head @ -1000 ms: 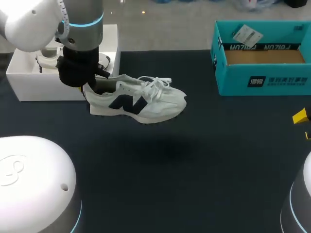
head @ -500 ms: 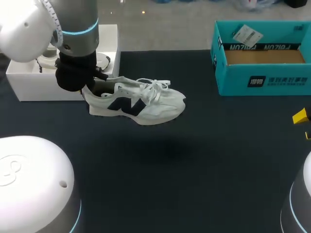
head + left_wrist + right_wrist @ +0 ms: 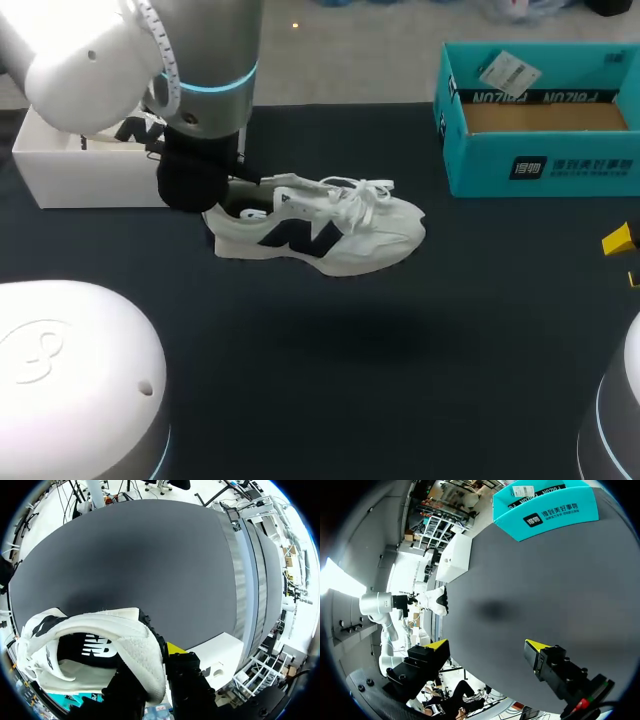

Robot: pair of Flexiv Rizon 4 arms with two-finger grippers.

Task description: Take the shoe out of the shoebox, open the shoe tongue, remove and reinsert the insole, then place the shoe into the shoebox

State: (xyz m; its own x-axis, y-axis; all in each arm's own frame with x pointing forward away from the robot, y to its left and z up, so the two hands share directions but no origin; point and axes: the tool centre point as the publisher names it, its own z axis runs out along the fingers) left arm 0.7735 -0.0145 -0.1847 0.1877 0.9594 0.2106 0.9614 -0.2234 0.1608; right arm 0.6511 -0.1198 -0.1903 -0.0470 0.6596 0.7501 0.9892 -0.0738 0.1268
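So the left claw [image 3: 154,672] is clamped on the heel of the shoe [image 3: 320,228]: one finger sits down inside the collar, the other, with its yellow tip, is against the outside of the back, and the padded heel wall is pinched between them. The right claw [image 3: 487,645] is spread wide with nothing in it, hanging over bare desk [image 3: 400,400] way out at the shoe's 4 o'clock.

The desk is a dark, flat top. A white shoebox [image 3: 90,185] sits at about 10 o'clock from the shoe, mostly hidden behind the left arm. An open teal box [image 3: 540,165] is at around 2 o'clock, well apart from the shoe.

The shoe is near the middle of the desk, and it looks lifted off it, since its shadow sits apart from the sole. Heel points to 9 o'clock, toe to 3. It's a white sneaker with a dark logo on the side, a dark lining, and white laces flopping loose on top.
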